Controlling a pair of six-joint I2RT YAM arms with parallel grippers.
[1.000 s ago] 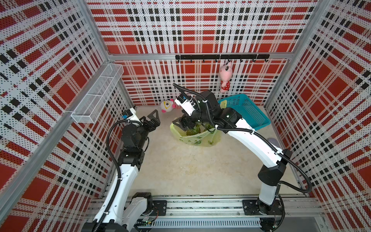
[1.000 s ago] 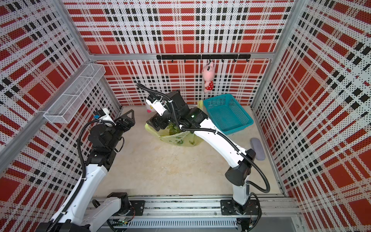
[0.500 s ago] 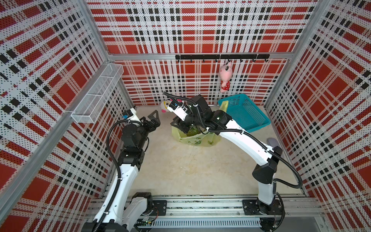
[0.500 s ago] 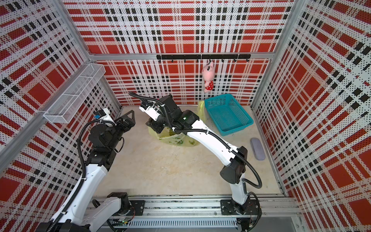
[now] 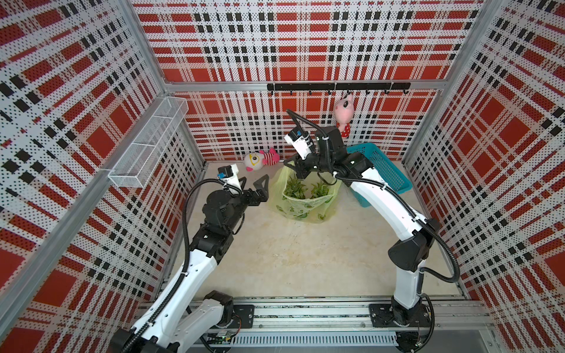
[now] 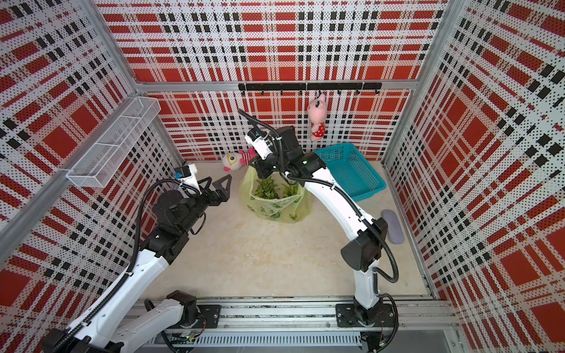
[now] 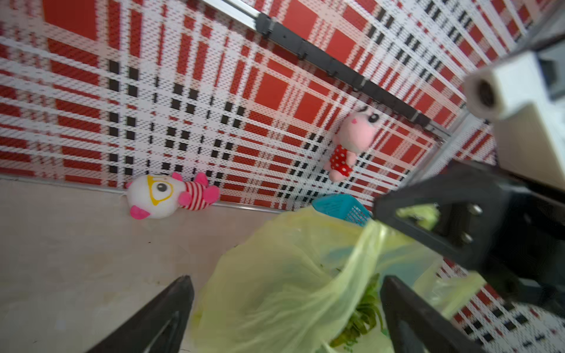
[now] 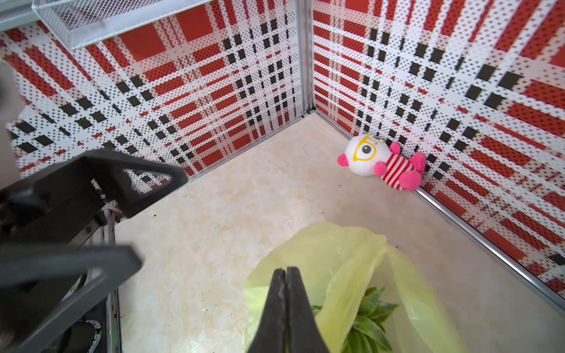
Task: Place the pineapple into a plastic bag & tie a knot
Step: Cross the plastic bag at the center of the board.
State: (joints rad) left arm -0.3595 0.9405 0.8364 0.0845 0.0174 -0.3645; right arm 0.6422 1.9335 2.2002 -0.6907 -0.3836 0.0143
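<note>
The yellow-green plastic bag (image 5: 305, 203) stands open-mouthed on the floor in both top views, and no knot is in view. Green pineapple (image 5: 295, 189) leaves show inside it. My right gripper (image 5: 289, 167) is shut on the bag's far left rim and holds that film pulled up. In the right wrist view its jaws (image 8: 286, 272) are pressed together over the bag (image 8: 342, 259) and the pineapple (image 8: 367, 324) leaves. My left gripper (image 5: 253, 183) hangs open just left of the bag, holding nothing. In the left wrist view it (image 7: 286, 281) frames the bag (image 7: 275, 290).
A teal mesh basket (image 5: 382, 166) sits behind the right arm. A striped plush toy (image 5: 263, 159) lies by the back wall. A pink plush (image 5: 343, 116) hangs from the hook rail (image 5: 336, 87). A wire shelf (image 5: 146, 146) juts from the left wall, and a grey pad (image 6: 393, 226) lies at right.
My right gripper went from open to shut on the bag's rim and moved toward the back wall, pulling the film along so the bag stands taller. The left arm has moved closer to the bag.
</note>
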